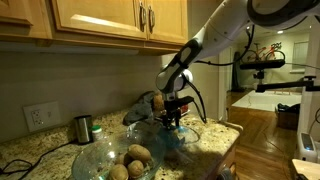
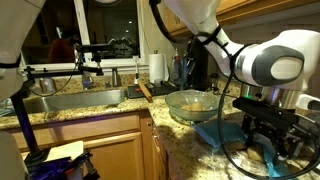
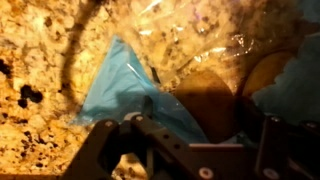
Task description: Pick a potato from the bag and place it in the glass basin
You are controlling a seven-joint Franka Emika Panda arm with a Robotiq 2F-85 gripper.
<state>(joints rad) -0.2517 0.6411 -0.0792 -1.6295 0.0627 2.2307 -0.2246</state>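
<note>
The crinkled translucent light-blue plastic bag [image 1: 190, 137] lies on the speckled granite worktop [image 1: 30, 155], just beside the large, wide bowl of clear glass [image 1: 100, 160]. In that exterior view the bowl already holds a few brown potatoes [image 1: 138, 155]. The black gripper [image 1: 172, 120] of the white arm points down over the bag's side away from the bowl. In an exterior view the bag [image 2: 232, 135] lies between the bowl [image 2: 190, 104] and the gripper [image 2: 265, 135], near the worktop's front edge. In the blurred wrist view the fingers [image 3: 135, 125] seem to stand spread apart with nothing pinched. Between them a brown rounded potato [image 3: 215, 98] shows through the bag's [image 3: 120, 85] plastic. A small steel cup [image 1: 83, 127] stands near the wall, behind the bowl. A steel sink [image 2: 70, 100] is set into the worktop well apart from the bag.
</note>
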